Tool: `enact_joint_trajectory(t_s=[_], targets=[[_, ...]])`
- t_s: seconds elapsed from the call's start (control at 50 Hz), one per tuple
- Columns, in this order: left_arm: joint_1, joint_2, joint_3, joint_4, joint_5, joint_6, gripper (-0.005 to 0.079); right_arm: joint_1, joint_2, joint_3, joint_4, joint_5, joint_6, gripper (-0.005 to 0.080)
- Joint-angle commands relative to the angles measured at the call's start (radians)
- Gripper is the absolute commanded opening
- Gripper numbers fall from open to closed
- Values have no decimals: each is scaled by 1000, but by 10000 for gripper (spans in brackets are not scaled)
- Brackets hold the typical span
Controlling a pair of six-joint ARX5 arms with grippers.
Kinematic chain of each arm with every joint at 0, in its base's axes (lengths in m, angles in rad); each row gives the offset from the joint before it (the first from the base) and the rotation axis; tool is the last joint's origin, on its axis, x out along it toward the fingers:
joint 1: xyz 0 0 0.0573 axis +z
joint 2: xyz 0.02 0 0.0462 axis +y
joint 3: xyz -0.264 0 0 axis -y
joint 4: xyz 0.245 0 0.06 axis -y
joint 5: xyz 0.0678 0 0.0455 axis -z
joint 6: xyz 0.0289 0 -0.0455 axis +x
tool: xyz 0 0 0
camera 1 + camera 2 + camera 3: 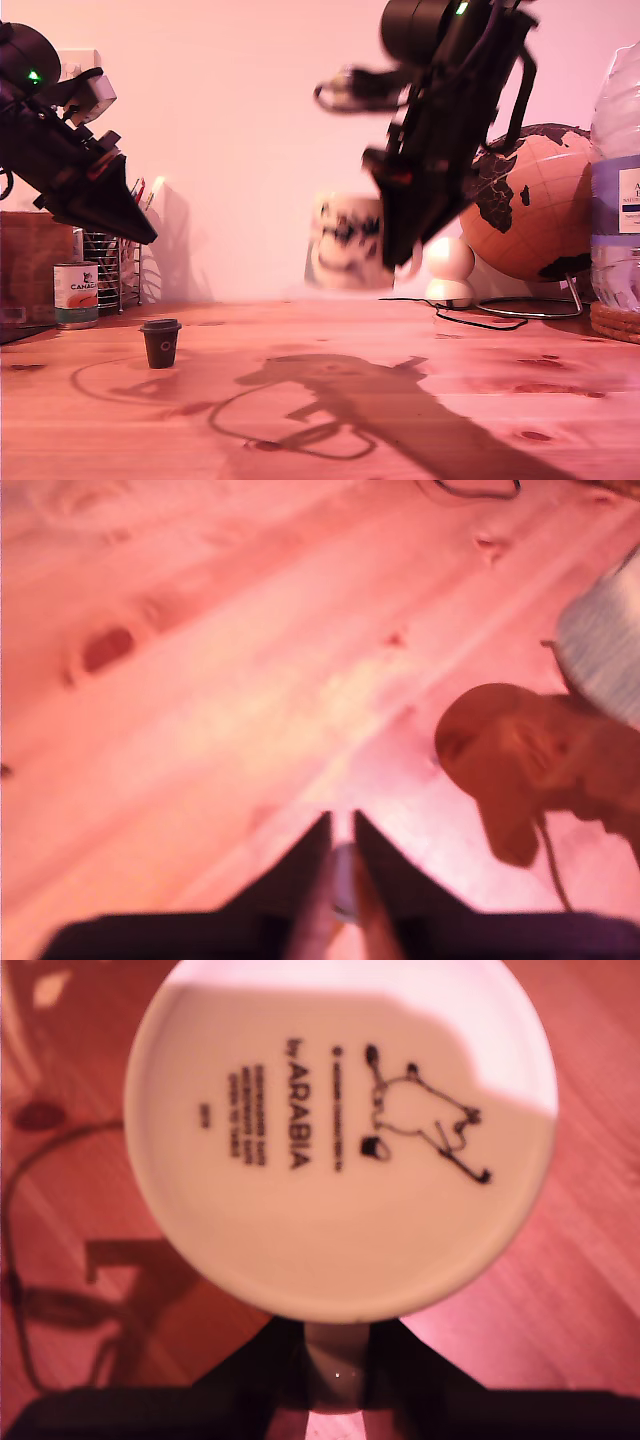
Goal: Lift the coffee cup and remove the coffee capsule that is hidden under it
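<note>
Wooden desk (420, 340), reddish planks. My second gripper (338, 1360) pinches the handle of the white ceramic coffee cup (348, 242) with dark print, held upside down, clear of the desk, blurred, near the exterior view's centre. My first gripper (340, 865): fingers nearly together, raised at the exterior view's left. Small dark tapered coffee capsule (160, 342) stands uncovered on the desk beneath it.

A knotty wooden desk (420, 340) meets a plain pale wall (250, 120) under pinkish light. A globe (520, 205), water bottle (618, 180) and wire rack (105, 265) stand along the wall.
</note>
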Motion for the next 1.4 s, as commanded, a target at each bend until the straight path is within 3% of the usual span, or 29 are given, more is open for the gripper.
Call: enact_joint_trajectory(t_s=[0.0,0.4,0.82,1.38], targets=[[-3,3,5,-3,1,-3,-24,5,-9,89,18,0,0,-13],[-3,2,5,-13,2,-3,-24,5,148,256,-95,10,0,-13],[-3,2,5,-10,2,-3,-24,5,198,263,-133,-39,4,-13],[-3,1,5,-13,2,-3,-24,37,261,263,-123,-31,3,-13]])
